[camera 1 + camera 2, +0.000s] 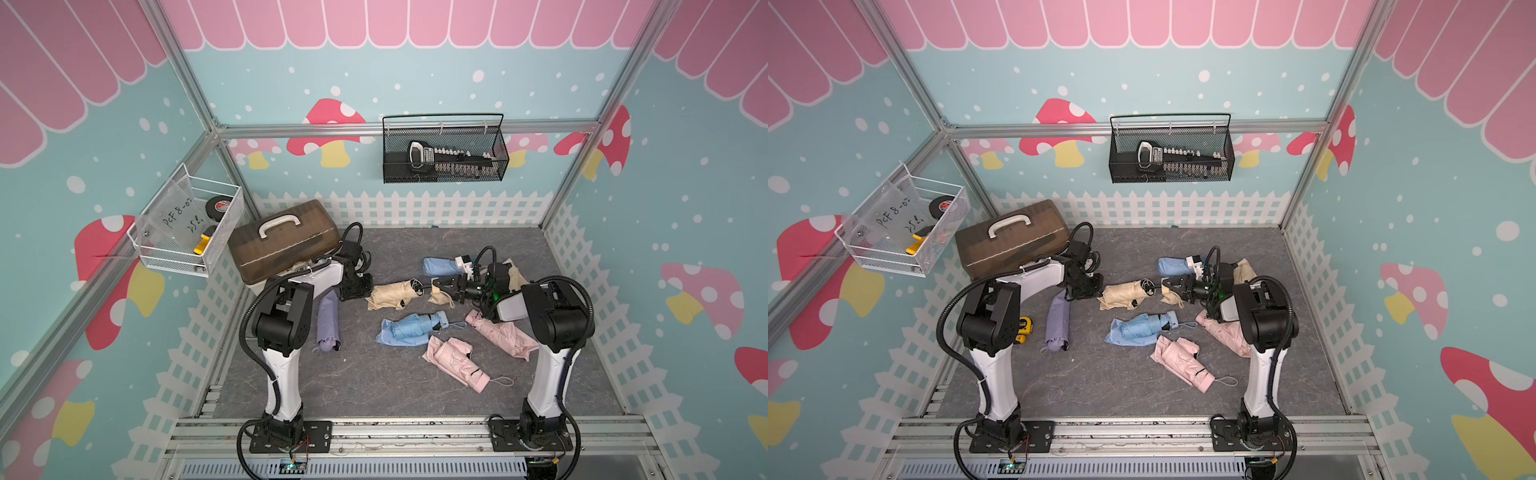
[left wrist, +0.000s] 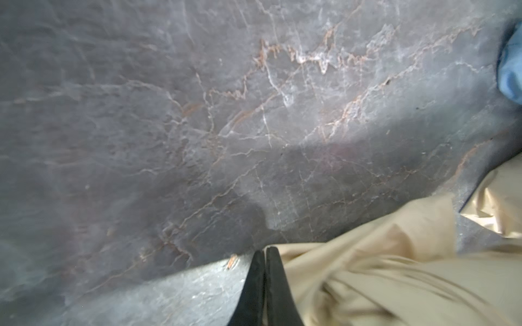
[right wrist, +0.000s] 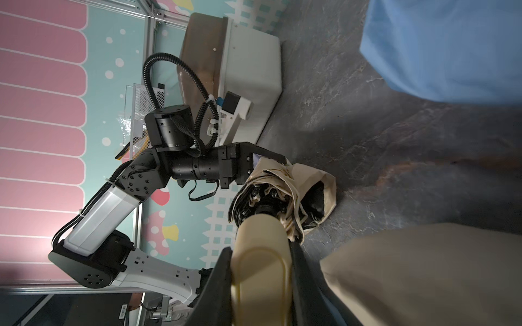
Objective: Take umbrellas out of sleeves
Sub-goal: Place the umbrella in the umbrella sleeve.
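In both top views a beige umbrella lies mid-table, partly inside its beige sleeve. My right gripper is shut on the umbrella's beige handle, and a thin black shaft runs from it to the canopy. My left gripper is shut on the sleeve's far end. Also on the table are a blue umbrella lying on blue fabric, another blue one at the back, two pink ones and a lilac one.
A brown tool case stands at the back left behind the left arm. Hanging on the walls are a white wire basket and a black mesh basket. A yellow tape measure lies beside the left arm. More beige fabric lies behind the right arm.
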Robot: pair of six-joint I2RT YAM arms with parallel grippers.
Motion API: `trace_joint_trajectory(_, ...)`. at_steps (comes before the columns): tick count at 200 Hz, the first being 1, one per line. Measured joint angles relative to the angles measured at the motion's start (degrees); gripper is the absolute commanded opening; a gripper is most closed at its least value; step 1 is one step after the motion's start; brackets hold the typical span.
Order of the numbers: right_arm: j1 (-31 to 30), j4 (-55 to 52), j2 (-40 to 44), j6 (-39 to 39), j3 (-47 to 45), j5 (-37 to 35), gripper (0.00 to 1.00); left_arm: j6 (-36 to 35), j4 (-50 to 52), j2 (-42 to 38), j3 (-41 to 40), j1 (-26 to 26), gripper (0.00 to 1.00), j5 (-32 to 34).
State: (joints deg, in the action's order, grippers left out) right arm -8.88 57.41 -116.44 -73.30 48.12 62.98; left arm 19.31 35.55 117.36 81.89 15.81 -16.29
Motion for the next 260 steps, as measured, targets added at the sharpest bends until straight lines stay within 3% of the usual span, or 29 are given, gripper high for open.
trace_joint_trajectory(29,-2.4,-4.4,-1.8,2.9,2.3,-1.0,0.0,0.1,0.0,0.7,0.0,0.8,0.0,0.0)
trace_joint_trajectory(38,-3.2,-5.0,-2.2,3.7,3.1,-1.5,0.05,0.3,0.0,0.9,0.0,1.0,0.0,0.0)
trace_joint_trajectory(71,-5.0,-6.4,-4.2,5.3,5.6,-2.3,0.07,1.1,0.0,1.1,0.3,1.9,0.0,0.1)
trace_joint_trajectory(83,-5.2,-7.7,-4.5,6.4,6.5,-2.4,0.13,1.3,-0.1,1.4,0.7,2.3,0.0,0.1)
trace_joint_trajectory(95,-5.3,-9.8,-4.5,7.8,7.4,-2.5,0.24,1.5,-0.1,1.5,0.9,2.4,0.0,0.2)
trace_joint_trajectory(110,-5.4,-13.8,-4.4,10.4,8.9,-2.7,0.5,1.5,0.0,1.6,1.1,2.4,0.0,0.2)
trace_joint_trajectory(120,-5.5,-17.7,-4.2,13.1,10.0,-3.5,0.6,1.5,0.0,1.6,1.2,2.4,0.0,0.2)
trace_joint_trajectory(135,-5.8,-25.7,-2.6,19.1,12.1,-4.8,0.7,1.5,0.2,1.6,1.5,2.4,0.14,0.2)
trace_joint_trajectory(148,-6.1,-34.5,-0.5,24.5,14.4,-7.1,0.79,1.5,0.4,1.6,1.6,2.3,0.2,0.4)
trace_joint_trajectory(166,-6.1,-45.9,2.8,30.9,16.7,-10.7,0.95,1.1,0.4,1.4,1.6,1.7,0.41,0.5)
trace_joint_trajectory(184,-6.1,-54.6,6.9,36.4,17.5,-13.6,0.97,1.2,0.5,1.0,1.6,1.0,0.53,0.6)
trace_joint_trajectory(209,-6.1,-63.9,12.9,41.0,18.5,-17.6,0.97,1.1,0.8,0.1,1.5,0.2,0.61,0.6)
trace_joint_trajectory(260,-6.0,-80.6,18.9,49.5,25.9,-31.3,0.97,1.1,0.8,-4.4,0.8,0.2,0.63,-0.2)
